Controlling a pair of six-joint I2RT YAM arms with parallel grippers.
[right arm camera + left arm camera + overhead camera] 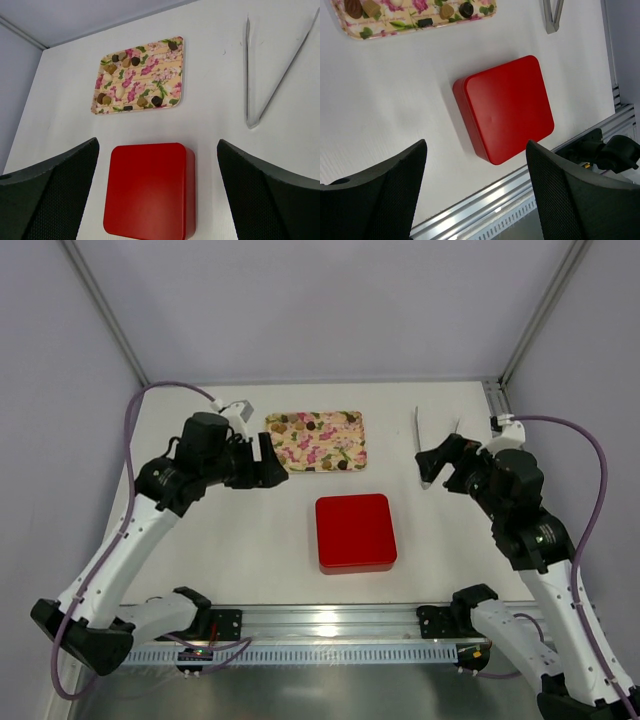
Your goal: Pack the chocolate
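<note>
Flanking white table (pixel 250 540) with chocolate (pixel 156 100), pale walls (pixel 330 310)

Chocolates (pixel 135 61) lie on the tray (pixel 362 440) at the counter's (pixel 250 540) back. The box (pixel 355 532) sits before it — tongs (pixel 247 75) lie to its right.

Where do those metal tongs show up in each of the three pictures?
Top external: tongs upper right of centre, partly hidden by the right arm.
Left wrist: top edge, right of centre, only the joined end showing.
Right wrist: upper right, legs spread in a V.
Shared landmark: the red box, below-left of the tongs in every view.
</note>
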